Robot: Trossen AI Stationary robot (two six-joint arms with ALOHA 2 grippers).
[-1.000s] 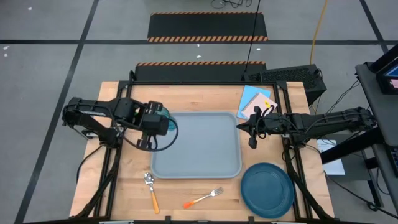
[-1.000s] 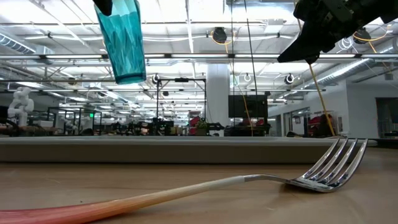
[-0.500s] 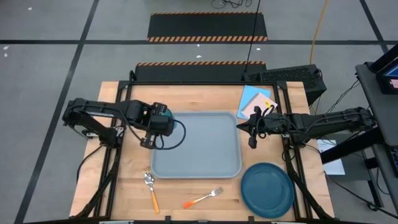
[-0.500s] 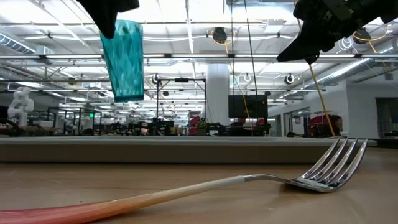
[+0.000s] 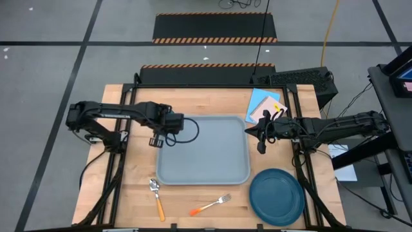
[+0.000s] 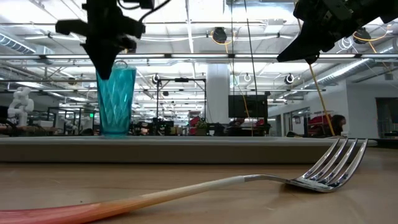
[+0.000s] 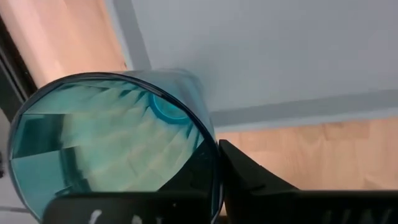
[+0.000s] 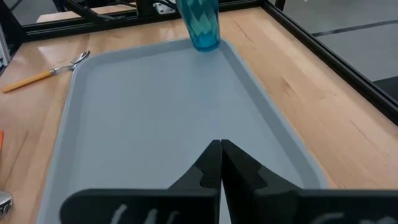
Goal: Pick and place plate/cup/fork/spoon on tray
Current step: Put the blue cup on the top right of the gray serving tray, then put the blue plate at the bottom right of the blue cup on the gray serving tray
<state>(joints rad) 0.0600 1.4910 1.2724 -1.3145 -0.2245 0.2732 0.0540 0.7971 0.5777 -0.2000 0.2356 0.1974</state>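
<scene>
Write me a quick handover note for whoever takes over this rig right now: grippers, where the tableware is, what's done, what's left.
Left gripper: shut on the cup, upright at the tray's far-left corner, apparently touching down; not released.
Right gripper: shut, empty, hovering at the tray's right edge.
On the table near the front edge: spoon, fork, plate at the right.
Done: cup brought to the tray.
Left: release the cup, then plate, fork, spoon.

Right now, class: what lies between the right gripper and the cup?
In the right wrist view, only bare tray floor lies between the right gripper and the cup.
</scene>
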